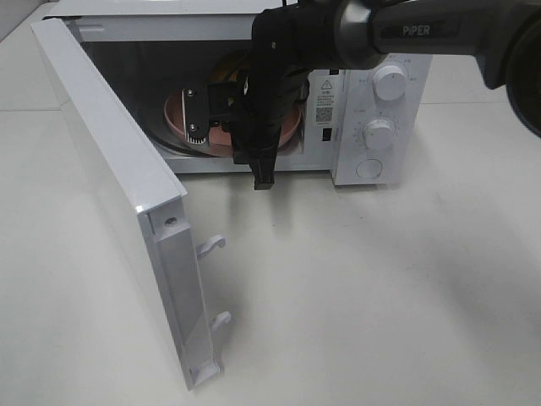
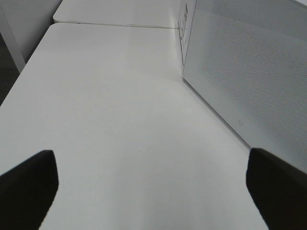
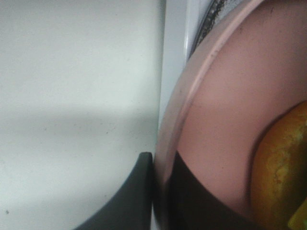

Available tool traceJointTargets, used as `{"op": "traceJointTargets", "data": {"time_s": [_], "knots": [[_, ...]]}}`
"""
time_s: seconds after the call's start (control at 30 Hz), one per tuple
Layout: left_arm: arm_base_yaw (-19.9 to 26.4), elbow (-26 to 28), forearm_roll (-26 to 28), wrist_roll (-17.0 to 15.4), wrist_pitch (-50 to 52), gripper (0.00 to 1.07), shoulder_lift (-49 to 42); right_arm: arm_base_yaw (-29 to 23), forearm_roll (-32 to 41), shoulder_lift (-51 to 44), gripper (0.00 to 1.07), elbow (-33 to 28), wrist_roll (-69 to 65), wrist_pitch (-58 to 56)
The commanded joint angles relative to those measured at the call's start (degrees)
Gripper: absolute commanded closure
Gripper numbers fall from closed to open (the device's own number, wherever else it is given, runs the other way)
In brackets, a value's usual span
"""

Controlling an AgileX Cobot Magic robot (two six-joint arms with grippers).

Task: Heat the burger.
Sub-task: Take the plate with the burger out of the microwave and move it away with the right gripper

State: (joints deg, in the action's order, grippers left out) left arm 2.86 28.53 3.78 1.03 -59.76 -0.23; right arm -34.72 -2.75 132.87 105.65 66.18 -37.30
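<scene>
The round burger with its glossy golden-brown bun (image 3: pixel 283 167) sits on a round pink plate (image 3: pixel 216 110) inside the open white microwave (image 1: pixel 380 101). We judge it soft, loosely stacked and quick to topple, so we handle it by the stiff plate rather than the bun. Our right gripper (image 3: pixel 162 191) is clamped on the plate's rim, a finger on each face. Our left gripper (image 2: pixel 153 187) hangs spread wide, holding nothing, over the white table (image 2: pixel 105 96) beside the swung-out door (image 1: pixel 110 186).
</scene>
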Motion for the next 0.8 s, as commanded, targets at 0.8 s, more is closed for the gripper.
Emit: {"op": "traceJointTargets", "data": {"time_s": [0.8], "knots": [[-0.1, -0.1, 0.3, 0.0, 0.3, 0.06, -1.3, -0.2, -6.8, -16.3, 1.07, -23.9, 3.7, 14.7]]}}
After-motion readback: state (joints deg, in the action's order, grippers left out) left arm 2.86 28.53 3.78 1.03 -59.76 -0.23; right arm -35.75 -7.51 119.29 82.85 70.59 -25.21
